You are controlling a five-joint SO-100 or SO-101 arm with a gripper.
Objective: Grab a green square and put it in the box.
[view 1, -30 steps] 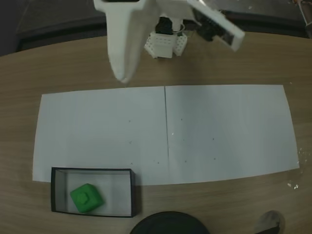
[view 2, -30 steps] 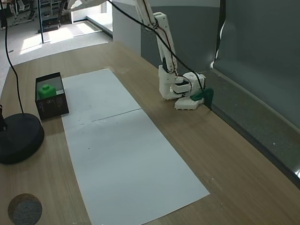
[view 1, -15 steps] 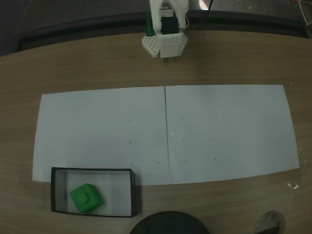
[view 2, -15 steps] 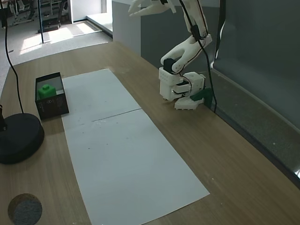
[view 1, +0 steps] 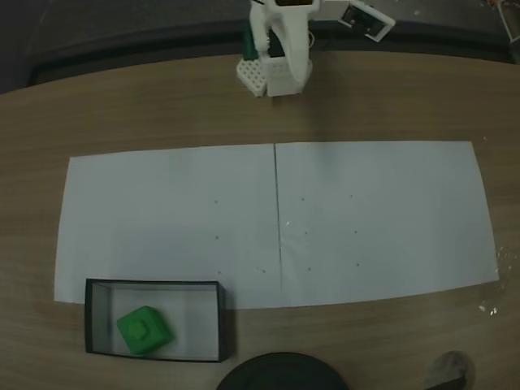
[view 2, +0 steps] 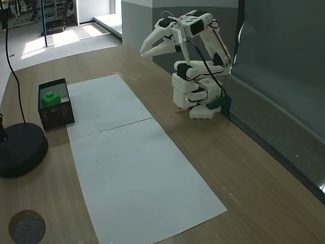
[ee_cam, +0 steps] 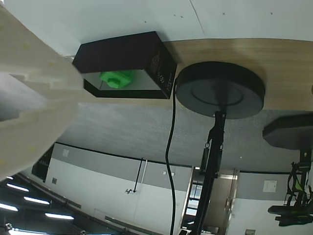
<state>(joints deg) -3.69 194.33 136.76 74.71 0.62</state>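
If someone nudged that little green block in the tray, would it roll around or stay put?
The green block looks boxy with flat faces, so it would probably slide, not roll. It seems small and likely light. The tray has walls that should stop it.

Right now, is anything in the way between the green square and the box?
No. The green square already sits inside the box, on its pale floor. The gripper is folded back near the arm's base, jaws shut and holding nothing.

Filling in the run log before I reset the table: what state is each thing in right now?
green square: lying inside the box, stud up.
box: upright on the table, holding the square.
gripper: shut, empty, raised above the table near the arm's base.
round black disc: resting beside the box.
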